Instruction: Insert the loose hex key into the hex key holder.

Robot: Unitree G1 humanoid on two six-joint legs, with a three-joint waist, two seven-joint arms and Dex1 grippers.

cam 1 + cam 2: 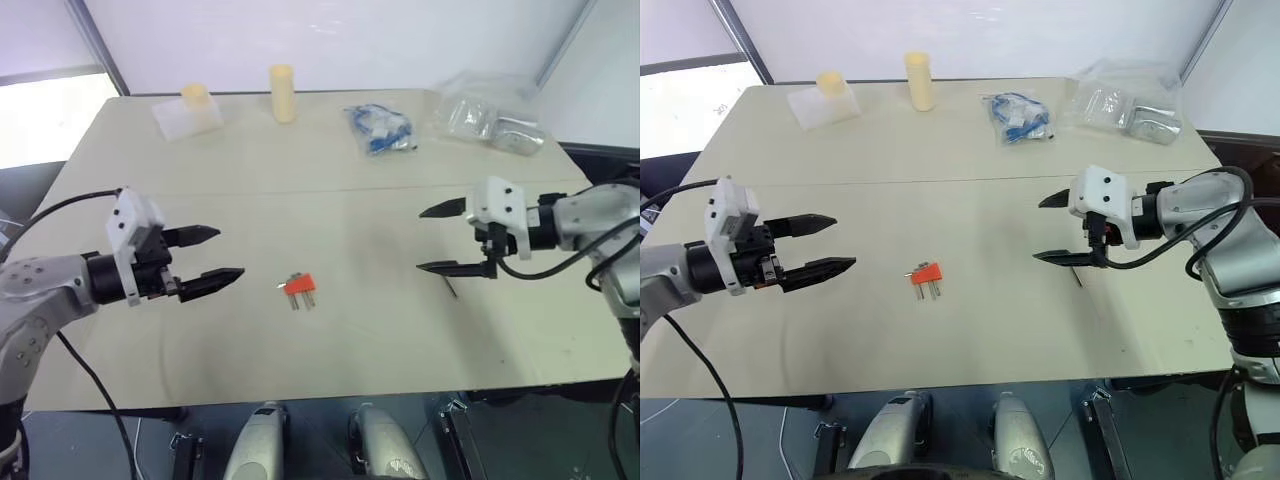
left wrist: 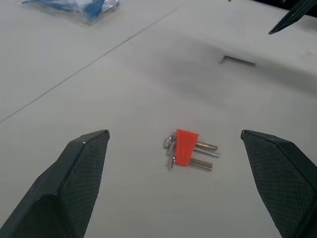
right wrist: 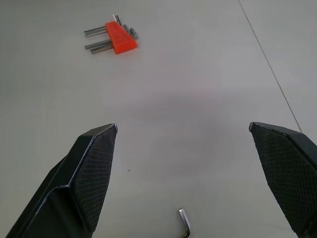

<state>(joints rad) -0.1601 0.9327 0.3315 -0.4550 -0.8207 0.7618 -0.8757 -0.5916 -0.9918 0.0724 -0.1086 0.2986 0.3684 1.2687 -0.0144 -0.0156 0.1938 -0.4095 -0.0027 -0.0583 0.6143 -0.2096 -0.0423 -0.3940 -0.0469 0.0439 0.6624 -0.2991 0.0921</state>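
Note:
The hex key holder (image 1: 300, 285), a small red-orange block with short metal keys sticking out, lies flat near the middle of the beige table (image 1: 330, 190). The loose hex key (image 1: 450, 286), thin, dark and L-shaped, lies on the table to the holder's right, just below my right gripper (image 1: 420, 240). That gripper hovers open above it, pointing left and down, holding nothing. In the right wrist view the loose hex key (image 3: 184, 229) sits between the wide-apart fingers. My left gripper (image 1: 228, 253) is open and holds nothing, left of the holder (image 2: 186, 147) and pointing toward it.
Along the far edge stand a yellow cylinder (image 1: 283, 92), a clear box with a yellow piece (image 1: 188, 110), a bag of blue parts (image 1: 380, 130) and a clear plastic bag (image 1: 490, 120). The table's near edge (image 1: 330, 398) runs below the holder.

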